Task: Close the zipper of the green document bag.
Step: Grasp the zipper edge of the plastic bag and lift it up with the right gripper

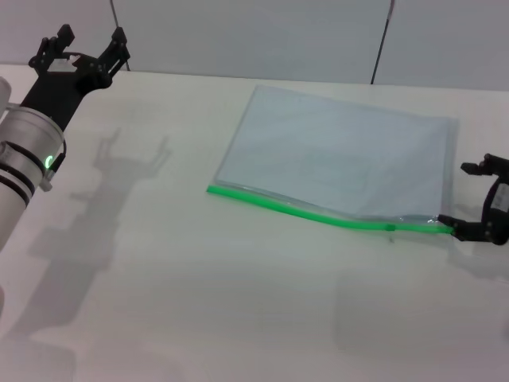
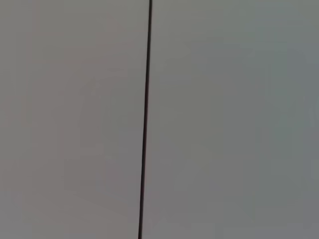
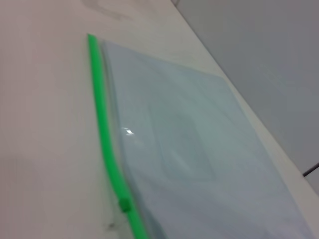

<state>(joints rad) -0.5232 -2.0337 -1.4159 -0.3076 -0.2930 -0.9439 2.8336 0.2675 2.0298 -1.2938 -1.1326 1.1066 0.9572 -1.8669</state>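
The green document bag (image 1: 342, 151) lies flat on the white table, a translucent pale blue pouch right of centre. Its zipper (image 1: 278, 204) is the bright green strip along the near long edge. A small green slider tab (image 1: 390, 228) sits near the strip's right end. My right gripper (image 1: 469, 199) stands open at the bag's right short edge, its near fingertip (image 1: 461, 231) at the end of the green strip. The right wrist view shows the bag (image 3: 194, 149), zipper (image 3: 102, 114) and slider (image 3: 124, 204), but no fingers. My left gripper (image 1: 86, 44) is raised at the far left, open and holding nothing.
The table (image 1: 199, 302) is white and bare around the bag. A grey wall with dark seams (image 1: 382, 40) stands behind its far edge. The left wrist view shows only that wall and one seam (image 2: 145, 119).
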